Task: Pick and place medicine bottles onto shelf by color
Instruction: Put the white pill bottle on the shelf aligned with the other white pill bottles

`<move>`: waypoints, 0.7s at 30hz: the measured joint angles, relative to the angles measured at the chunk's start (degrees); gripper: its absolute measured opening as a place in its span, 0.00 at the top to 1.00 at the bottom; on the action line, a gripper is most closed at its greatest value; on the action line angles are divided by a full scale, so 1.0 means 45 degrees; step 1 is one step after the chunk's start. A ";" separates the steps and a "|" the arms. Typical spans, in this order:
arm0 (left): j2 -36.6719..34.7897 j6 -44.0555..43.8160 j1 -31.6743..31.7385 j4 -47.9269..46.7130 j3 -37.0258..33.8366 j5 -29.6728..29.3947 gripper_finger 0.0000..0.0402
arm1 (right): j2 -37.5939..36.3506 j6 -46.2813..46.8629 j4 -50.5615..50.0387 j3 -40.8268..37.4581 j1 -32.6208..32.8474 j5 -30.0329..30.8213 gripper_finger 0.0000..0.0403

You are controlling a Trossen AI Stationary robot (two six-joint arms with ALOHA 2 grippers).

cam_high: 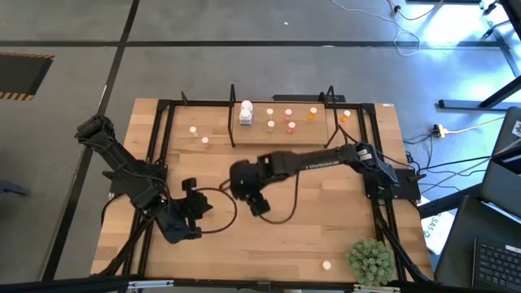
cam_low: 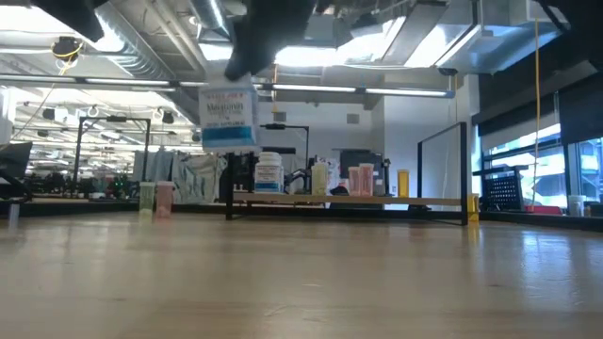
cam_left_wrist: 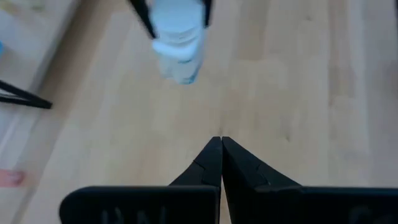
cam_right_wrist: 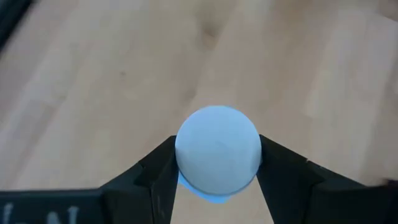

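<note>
high view: my right gripper [cam_high: 254, 201] hangs mid-table, the shelf [cam_high: 281, 122] well beyond it. low view: white bottle [cam_low: 229, 115] lifted clear of the wood. right wrist view: fingers [cam_right_wrist: 155, 174] clamped on its cap, so i'd keep it upright and set it beside the shelf's white one. left wrist view: my left gripper [cam_left_wrist: 220, 144] pinched together, idle.

The middle and six-o'clock stretch of the bench [cam_high: 269, 244] is lying bare, giving free passage. At twelve o'clock the shelf [cam_high: 281, 122] with its bottles is blocking the edge. The right tool [cam_high: 254, 198] is hanging a white bottle [cam_low: 229, 118] above centre; the plant [cam_high: 370, 259] is crowding the five-o'clock corner.
</note>
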 joint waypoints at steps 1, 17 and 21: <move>0.0000 -0.0112 0.0000 -0.0094 0.0000 -0.0210 1.00 | 0.0000 -0.0148 0.0009 0.0000 -0.0202 0.0007 0.53; -0.1908 -0.0557 0.0493 -0.0512 0.0001 -0.4508 1.00 | 0.0000 -0.3327 0.0195 -0.0040 -0.3938 -0.0369 0.53; -0.2496 -0.0489 0.0846 -0.0931 0.0005 -0.4892 1.00 | 0.0000 -0.4169 0.0370 -0.0058 -0.4668 -0.1428 0.53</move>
